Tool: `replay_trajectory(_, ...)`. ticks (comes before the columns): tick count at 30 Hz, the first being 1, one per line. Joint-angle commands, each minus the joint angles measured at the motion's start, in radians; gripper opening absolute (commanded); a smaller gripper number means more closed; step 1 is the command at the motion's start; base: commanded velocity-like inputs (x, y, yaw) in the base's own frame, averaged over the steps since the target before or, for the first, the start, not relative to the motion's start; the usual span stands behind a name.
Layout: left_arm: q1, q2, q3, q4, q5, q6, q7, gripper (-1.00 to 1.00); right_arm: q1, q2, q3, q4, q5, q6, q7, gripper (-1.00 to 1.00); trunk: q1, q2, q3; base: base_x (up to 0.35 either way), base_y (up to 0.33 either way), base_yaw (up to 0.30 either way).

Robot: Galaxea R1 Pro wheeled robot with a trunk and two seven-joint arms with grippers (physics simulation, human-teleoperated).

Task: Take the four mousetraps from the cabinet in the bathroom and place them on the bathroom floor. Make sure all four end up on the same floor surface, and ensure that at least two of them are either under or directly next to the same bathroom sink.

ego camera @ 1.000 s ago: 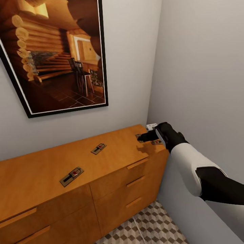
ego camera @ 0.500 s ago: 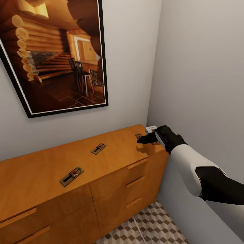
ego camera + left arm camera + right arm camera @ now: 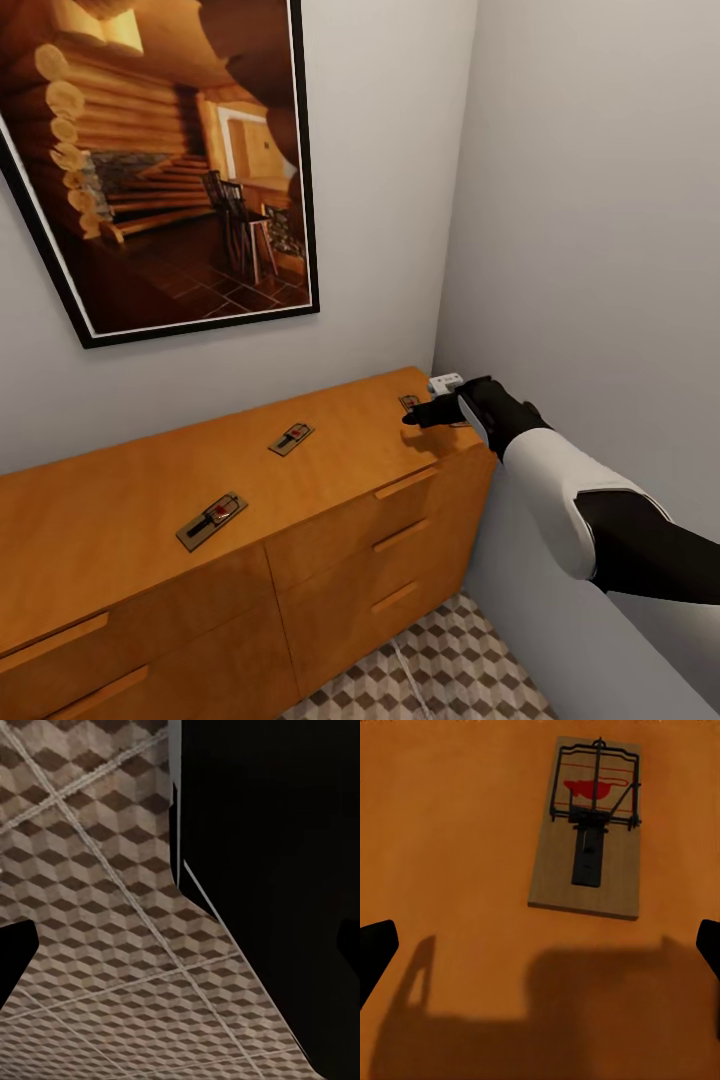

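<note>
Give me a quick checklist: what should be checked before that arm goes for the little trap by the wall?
1. Right pincer open: ok, its tips sit wide apart in the right wrist view.
2. Mousetrap flat on the cabinet: ok.
3. Pincer centred over the trap: not ok, the trap sits ahead of the tips.
4. Nothing held already: ok.
5. Clearance from the side wall: cannot tell.

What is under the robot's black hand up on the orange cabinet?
A mousetrap lies flat on the cabinet top beneath the open right gripper. From the head view, the gripper hides most of it.
</note>
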Motion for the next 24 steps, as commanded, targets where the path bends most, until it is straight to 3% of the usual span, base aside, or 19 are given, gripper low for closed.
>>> replay_trajectory(1, -0.001, 0.000, 0.000, 0.002, 0.001, -0.006, 0.002, 1.00, 0.000, 0.000, 0.002, -0.002, 0.011, 0.003, 0.008, 1.00, 0.000, 0.000, -0.001, 0.000, 0.000, 0.000)
replay_trajectory(10, -0.001, -0.001, 0.000, 0.002, 0.001, -0.005, 0.002, 1.00, 0.000, -0.005, -0.001, -0.001, 0.008, 0.001, 0.038, 1.00, 0.000, 0.000, -0.001, 0.000, 0.000, 0.000)
replay_trajectory(15, -0.001, -0.001, 0.000, 0.003, 0.001, -0.005, 0.002, 1.00, 0.000, -0.040, -0.004, -0.001, 0.004, 0.001, 0.138, 1.00, 0.000, 0.000, -0.001, 0.000, 0.000, 0.000)
replay_trajectory(24, -0.001, -0.002, 0.000, 0.002, 0.001, -0.005, 0.002, 1.00, 0.000, -0.061, -0.004, -0.003, 0.003, 0.001, 0.176, 1.00, 0.000, 0.000, -0.001, 0.000, 0.000, 0.000)
